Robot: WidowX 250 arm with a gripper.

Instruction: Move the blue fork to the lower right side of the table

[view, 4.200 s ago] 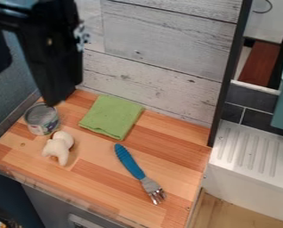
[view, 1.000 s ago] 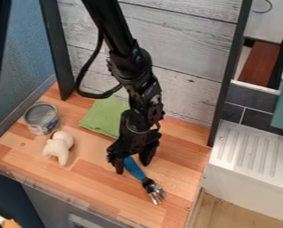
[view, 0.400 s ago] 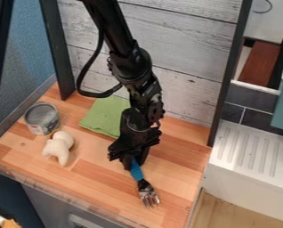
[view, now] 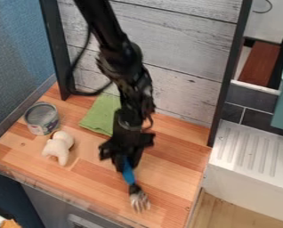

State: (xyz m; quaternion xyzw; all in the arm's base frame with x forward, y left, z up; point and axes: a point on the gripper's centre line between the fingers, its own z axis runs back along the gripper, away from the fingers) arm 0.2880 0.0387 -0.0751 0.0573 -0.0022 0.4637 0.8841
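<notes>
Slanting, blue-handled fork [view: 127,174], shiny metal head [view: 136,196], slim tines [view: 141,206]

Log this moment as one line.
gripper shut on blue fork at handle | tines toward near edge of table | not released | left: can, white toy | green cloth partly behind arm

A striped wooden table [view: 173,160] bears a can [view: 42,118] standing upright at the left of the frame, a small white toy [view: 59,147] just below it, and a green cloth [view: 99,116] lying near the back wall, partly hidden.
</notes>
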